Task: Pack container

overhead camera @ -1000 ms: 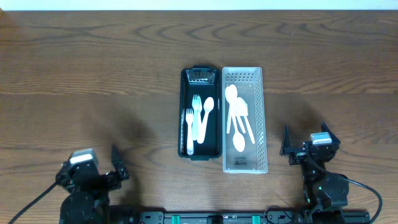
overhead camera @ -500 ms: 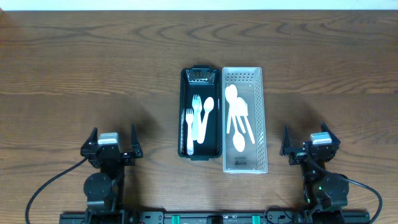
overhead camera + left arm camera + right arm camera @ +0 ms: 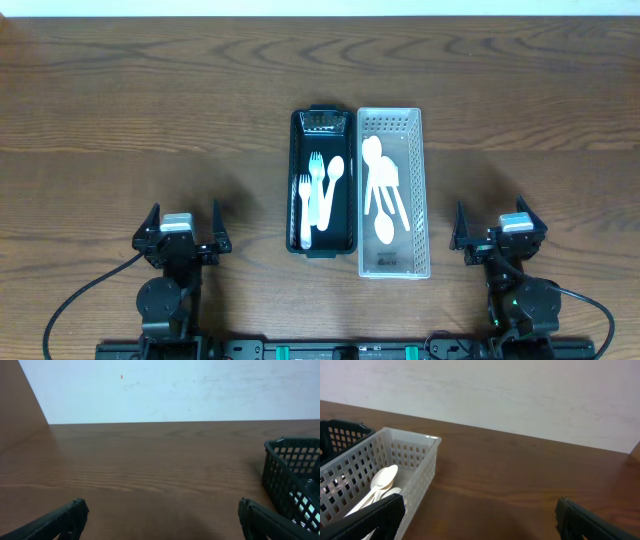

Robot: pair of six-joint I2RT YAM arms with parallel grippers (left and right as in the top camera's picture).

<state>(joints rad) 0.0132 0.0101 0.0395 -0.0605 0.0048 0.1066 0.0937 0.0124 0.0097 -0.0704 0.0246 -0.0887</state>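
Note:
A black basket at the table's middle holds white plastic forks and a spoon. A white basket right beside it holds several white spoons. My left gripper is open and empty near the front left, well apart from the baskets. My right gripper is open and empty near the front right. The left wrist view shows the black basket's corner to the right of the open fingers. The right wrist view shows the white basket with spoons left of the open fingers.
The brown wooden table spreads wide on both sides of the baskets. A pale wall stands behind the table's far edge. Cables trail from the arm bases at the front edge.
The left arm swung from the far front left to a straight pose closer to the middle, then held still. The right arm and the baskets have not moved.

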